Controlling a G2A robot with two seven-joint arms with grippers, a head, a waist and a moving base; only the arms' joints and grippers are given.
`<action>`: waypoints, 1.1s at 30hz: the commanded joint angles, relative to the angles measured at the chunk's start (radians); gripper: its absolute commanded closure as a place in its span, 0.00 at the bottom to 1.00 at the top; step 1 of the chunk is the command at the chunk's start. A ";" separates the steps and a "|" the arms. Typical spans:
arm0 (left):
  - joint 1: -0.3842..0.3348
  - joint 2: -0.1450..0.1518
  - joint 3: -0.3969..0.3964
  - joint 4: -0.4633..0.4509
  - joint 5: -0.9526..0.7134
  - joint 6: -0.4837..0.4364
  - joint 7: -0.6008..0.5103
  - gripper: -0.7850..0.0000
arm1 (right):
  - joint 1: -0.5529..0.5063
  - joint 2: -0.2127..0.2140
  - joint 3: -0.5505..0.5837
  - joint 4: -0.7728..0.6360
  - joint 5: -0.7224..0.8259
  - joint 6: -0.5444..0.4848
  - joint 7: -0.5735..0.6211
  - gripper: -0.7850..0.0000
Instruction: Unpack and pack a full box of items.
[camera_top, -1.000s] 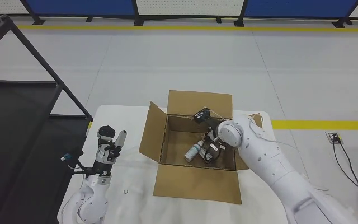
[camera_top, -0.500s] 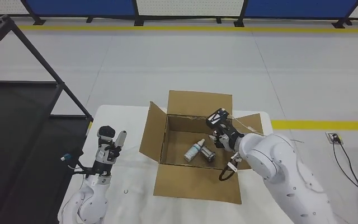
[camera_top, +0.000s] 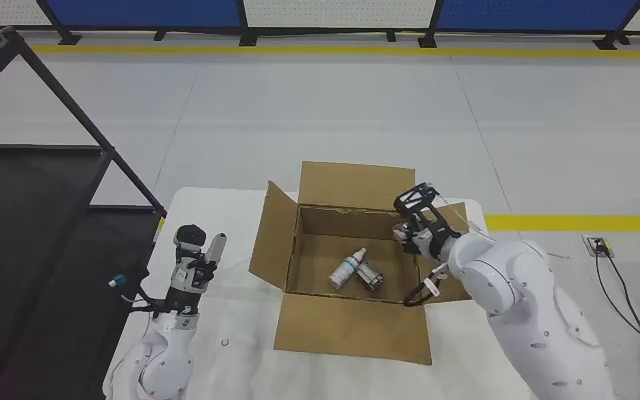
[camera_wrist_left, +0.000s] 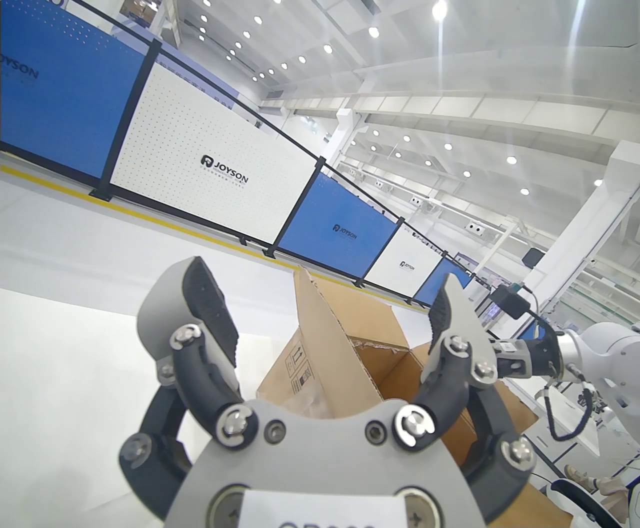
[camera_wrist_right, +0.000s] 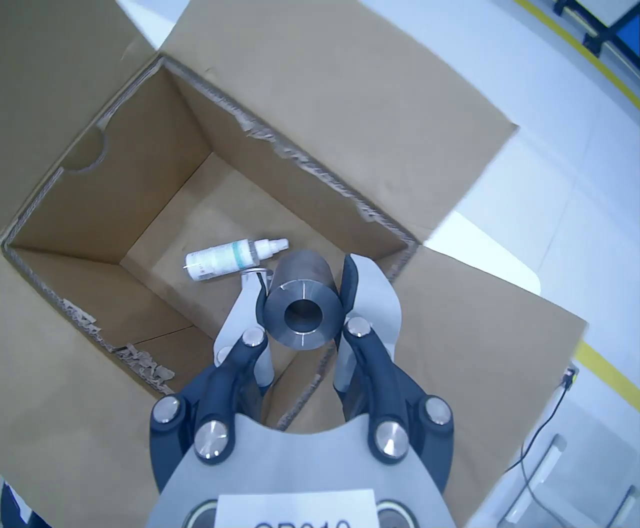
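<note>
An open cardboard box (camera_top: 350, 325) stands on the white table (camera_top: 220, 215). On its floor lie a white bottle (camera_top: 348, 268) (camera_wrist_right: 235, 255) and a dark metal cylinder (camera_top: 371, 277). My right gripper (camera_top: 408, 232) (camera_wrist_right: 302, 287) hangs over the box's right side, above the rim, shut on a grey metal cylinder (camera_wrist_right: 300, 305) with a hole through its end. My left gripper (camera_top: 203, 245) (camera_wrist_left: 325, 295) is well left of the box, above the table, pointing up and open with nothing in it. The box's left flap (camera_wrist_left: 340, 360) rises beyond it.
All the box flaps (camera_top: 272, 235) stand or lie open outward. A black metal rack (camera_top: 60, 200) borders the table's left side. A small ring (camera_top: 225, 343) lies on the table to the right of the left arm. A cable (camera_top: 600, 250) runs on the floor at the right.
My right gripper has risen from the box floor with the grey cylinder and moved to the box's right side. The left arm has stayed still.
</note>
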 joint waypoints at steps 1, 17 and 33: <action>0.000 0.000 0.000 0.000 0.000 0.000 0.000 0.00 | -0.053 0.015 0.115 -0.034 0.000 0.025 -0.004 1.00; 0.000 0.000 0.000 0.000 0.000 0.000 0.000 0.00 | -0.234 0.062 0.414 0.106 -0.018 -0.011 0.069 1.00; 0.000 0.000 0.000 0.000 0.000 0.000 0.000 0.00 | -0.085 0.059 0.267 0.508 -0.011 -0.153 0.013 1.00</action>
